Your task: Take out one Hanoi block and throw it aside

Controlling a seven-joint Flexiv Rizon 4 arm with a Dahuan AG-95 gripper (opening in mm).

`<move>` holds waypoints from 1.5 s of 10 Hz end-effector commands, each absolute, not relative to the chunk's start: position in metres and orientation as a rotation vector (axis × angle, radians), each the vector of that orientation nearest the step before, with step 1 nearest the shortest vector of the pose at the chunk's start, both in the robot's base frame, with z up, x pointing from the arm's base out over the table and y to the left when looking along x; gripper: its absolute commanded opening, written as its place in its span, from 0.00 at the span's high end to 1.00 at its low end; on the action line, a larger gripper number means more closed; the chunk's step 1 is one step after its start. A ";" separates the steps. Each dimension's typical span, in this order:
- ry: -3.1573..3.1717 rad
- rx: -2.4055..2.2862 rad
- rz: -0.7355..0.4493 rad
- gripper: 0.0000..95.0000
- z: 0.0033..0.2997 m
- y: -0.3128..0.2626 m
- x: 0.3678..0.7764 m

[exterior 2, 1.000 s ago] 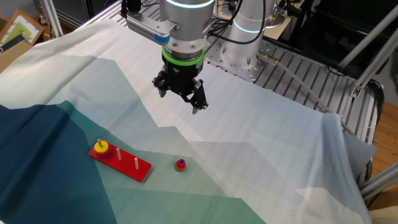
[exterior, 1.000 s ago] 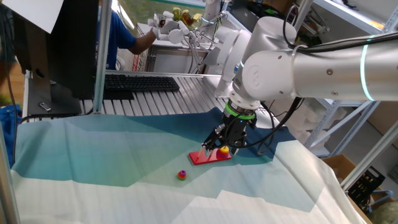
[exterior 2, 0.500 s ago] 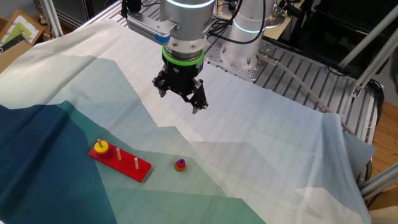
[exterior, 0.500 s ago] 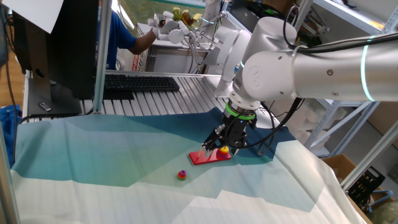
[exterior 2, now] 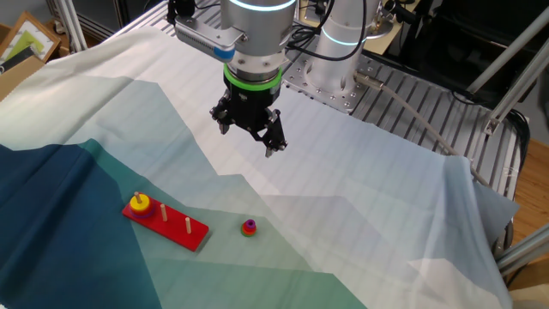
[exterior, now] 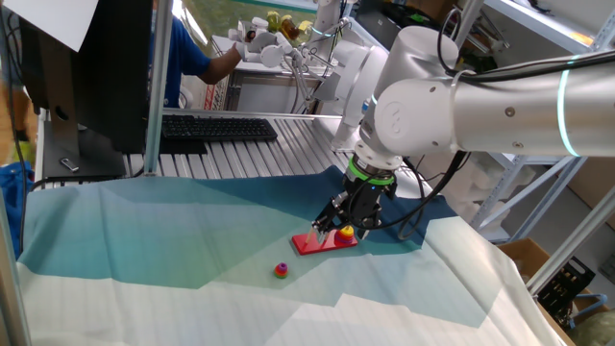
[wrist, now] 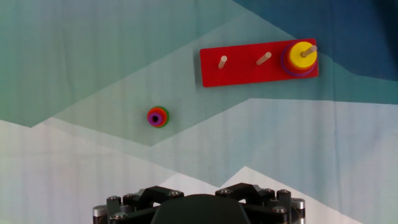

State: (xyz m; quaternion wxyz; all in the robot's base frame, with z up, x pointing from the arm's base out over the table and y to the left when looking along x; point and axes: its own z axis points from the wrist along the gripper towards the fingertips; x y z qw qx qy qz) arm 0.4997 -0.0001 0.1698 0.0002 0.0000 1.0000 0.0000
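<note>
The yellow Hanoi block [wrist: 303, 55] sits on top of wider rings on the end peg of the red peg base [wrist: 242, 70]. It also shows in the other fixed view [exterior 2: 137, 203] and in one fixed view [exterior: 345, 232]. The base's other two pegs are bare. My gripper [exterior 2: 249, 139] hangs well above the cloth, up and to the right of the base [exterior 2: 176, 229], with its fingers spread and nothing between them. In the hand view only the gripper body shows at the bottom edge; the fingertips are out of view.
A small stack of red, orange, green and purple rings [wrist: 157, 116] lies on the cloth beside the base, also in the other fixed view [exterior 2: 249, 227]. A blue-green-white cloth [exterior 2: 360, 223] covers the table. A keyboard [exterior: 216, 127] and a monitor stand behind.
</note>
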 end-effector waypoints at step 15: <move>3.257 0.057 -0.015 1.00 0.170 0.000 0.500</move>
